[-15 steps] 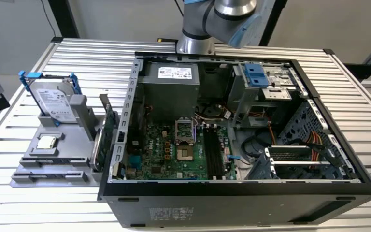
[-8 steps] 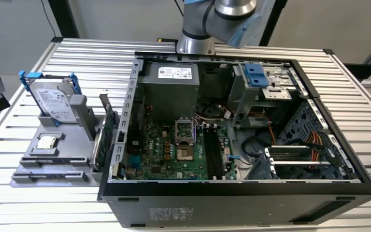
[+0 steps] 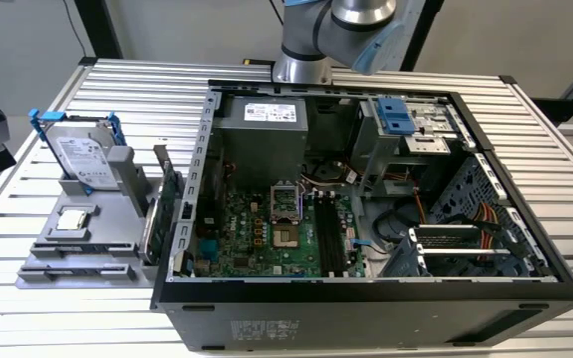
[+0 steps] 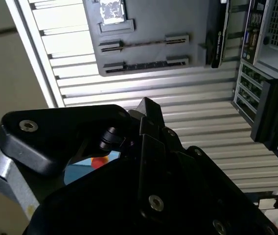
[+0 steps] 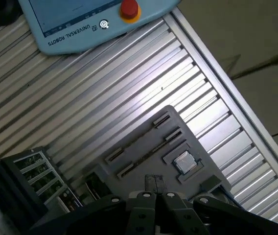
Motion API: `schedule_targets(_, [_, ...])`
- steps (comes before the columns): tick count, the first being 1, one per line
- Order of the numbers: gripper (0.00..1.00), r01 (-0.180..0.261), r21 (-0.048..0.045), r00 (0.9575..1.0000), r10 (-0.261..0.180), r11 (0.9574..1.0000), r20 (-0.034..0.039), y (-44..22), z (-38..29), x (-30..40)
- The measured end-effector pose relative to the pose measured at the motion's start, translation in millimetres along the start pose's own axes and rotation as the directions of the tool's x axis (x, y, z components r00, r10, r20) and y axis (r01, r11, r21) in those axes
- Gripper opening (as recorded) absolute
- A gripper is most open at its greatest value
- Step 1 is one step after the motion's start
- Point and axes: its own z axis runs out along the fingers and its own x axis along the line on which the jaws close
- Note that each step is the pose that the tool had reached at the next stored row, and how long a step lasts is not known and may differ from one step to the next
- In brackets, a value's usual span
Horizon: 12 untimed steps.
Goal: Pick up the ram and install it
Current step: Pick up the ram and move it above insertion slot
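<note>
A grey parts holder [image 3: 117,257] sits on the slatted table at the exterior view's left, beside the open computer case [image 3: 366,298]. In its outer slot a thin dark stick stands on edge, which I take for the ram [image 4: 144,64] [image 5: 138,138]. Inside the case the motherboard [image 3: 266,231] shows long black slots [image 3: 328,239]. My gripper [image 5: 154,182] hangs high above the holder, its fingers pressed together with nothing between them. In the second wrist view its black body [image 4: 149,161] fills the foreground. The arm [image 3: 336,26] enters at the back of the exterior view.
On the holder stand a silver hard drive [image 3: 86,160] in a blue frame, a processor chip [image 3: 71,219] and an upright green card [image 3: 164,198]. A pendant with a red button [image 5: 129,9] lies on the table. The case holds cables [image 3: 486,216] and a power supply [image 3: 262,134].
</note>
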Motion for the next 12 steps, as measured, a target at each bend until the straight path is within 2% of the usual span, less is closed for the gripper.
schedule_targets(6, [0.00,0.043,-0.0004,0.9991,-0.043,0.9991,-0.0020,0.0,0.0,0.0])
schedule_targets(12, [0.00,0.086,-0.0011,0.9963,-0.086,0.9963,-0.0039,0.0,0.0,0.0])
